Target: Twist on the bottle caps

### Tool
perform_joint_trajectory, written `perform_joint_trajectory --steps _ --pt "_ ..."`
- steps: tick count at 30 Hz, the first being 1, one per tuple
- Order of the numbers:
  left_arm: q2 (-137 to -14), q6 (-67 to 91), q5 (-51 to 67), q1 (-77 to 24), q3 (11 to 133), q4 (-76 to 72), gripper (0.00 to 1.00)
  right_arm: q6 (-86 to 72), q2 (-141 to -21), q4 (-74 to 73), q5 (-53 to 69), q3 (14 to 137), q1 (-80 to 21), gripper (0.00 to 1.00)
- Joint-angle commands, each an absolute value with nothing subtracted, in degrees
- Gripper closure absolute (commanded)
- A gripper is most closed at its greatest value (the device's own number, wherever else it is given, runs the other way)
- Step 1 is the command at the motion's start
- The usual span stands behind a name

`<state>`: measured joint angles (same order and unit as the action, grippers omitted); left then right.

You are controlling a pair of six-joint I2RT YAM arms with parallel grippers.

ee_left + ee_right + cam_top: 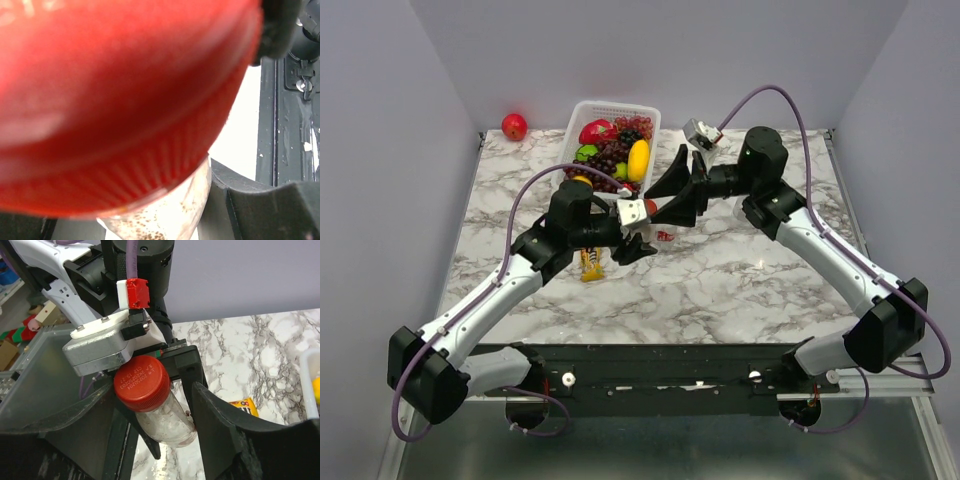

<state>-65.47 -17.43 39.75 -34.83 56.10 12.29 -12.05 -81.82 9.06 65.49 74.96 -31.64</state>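
Bottle cap [141,382], one red, on one clear bottle [167,422]

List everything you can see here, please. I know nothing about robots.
red cap: one, red, on the clear bottle's neck, between the right fingers
clear bottle: one, colourless, gripped by the left fingers
basket: one, white, far middle of the table
fruit: several pieces, dark grapes plus yellow, green and red ones, in the basket
red apple: one, red, table's far left corner
yellow packet: one, yellow, on the table by the left arm
small red item: one, below the fingers; too small to identify
table: one, white-grey marble
left fingers: black, shut on the bottle
right fingers: black, open either side of the cap
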Motion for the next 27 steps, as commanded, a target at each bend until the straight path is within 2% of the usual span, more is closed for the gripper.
perform_joint_trajectory --steps 1,4,8,11,15,17,20,21,22,23,24,25,26,27 --pt "-66.18 -16.44 41.22 -34.72 56.6 9.23 1.0 -14.5 -81.91 14.32 64.43 75.06 -32.52 0.32" --pt "-66.71 -15.82 41.22 -34.72 56.69 8.79 1.0 -15.47 -81.56 15.56 64.34 74.88 -32.78 0.36" --pt "-66.97 -15.12 41.22 -34.72 56.69 8.26 1.0 -15.03 -81.21 15.47 63.46 74.53 -32.78 0.55" --pt "-66.71 -13.63 40.35 -34.72 56.51 7.03 1.0 -13.89 -81.04 14.24 62.93 74.44 -32.87 0.62" --pt "-66.45 -9.95 36.58 -34.72 55.38 4.05 1.0 -9.76 -79.98 9.68 58.55 74.09 -33.05 0.68" --pt "-66.01 -4.95 29.67 -34.72 54.58 0.54 1.0 -9.41 -78.85 8.36 53.02 73.3 -33.05 0.7" --pt "-66.18 -3.34 25.32 -34.72 54.58 0.26 1.0 -9.49 -78.05 7.65 50.27 72.95 -33.05 0.71" --pt "-66.18 -4.38 25.49 -34.72 54.84 0.35 0.92 -9.06 -78.05 7.39 50.53 73.12 -33.05 0.71" --pt "-66.36 -5.26 25.75 -34.63 54.93 1.13 0.74 -8.7 -78.05 7.03 50.54 73.21 -33.05 0.71" --pt "-66.27 -5.88 26.01 -34.63 55.11 1.49 0.38 -8.35 -77.96 6.77 50.45 73.56 -33.05 0.71" --pt "-66.18 -6.85 26.02 -34.63 55.02 1.76 0.28 -7.31 -77.87 5.81 50.45 73.74 -33.05 0.71" --pt "-65.57 -7.46 26.02 -34.63 55.02 2.71 0.22 -6.77 -77.87 5.02 50.28 74.0 -32.87 0.71" --pt "-65.22 -8.34 25.93 -34.63 54.93 3.59 0.02 -6.33 -77.78 4.31 50.27 74.44 -32.7 0.71" --pt "-64.87 -9.65 25.84 -34.63 55.11 4.82 0.02 -5.98 -77.7 3.0 50.71 74.62 -32.35 0.71"
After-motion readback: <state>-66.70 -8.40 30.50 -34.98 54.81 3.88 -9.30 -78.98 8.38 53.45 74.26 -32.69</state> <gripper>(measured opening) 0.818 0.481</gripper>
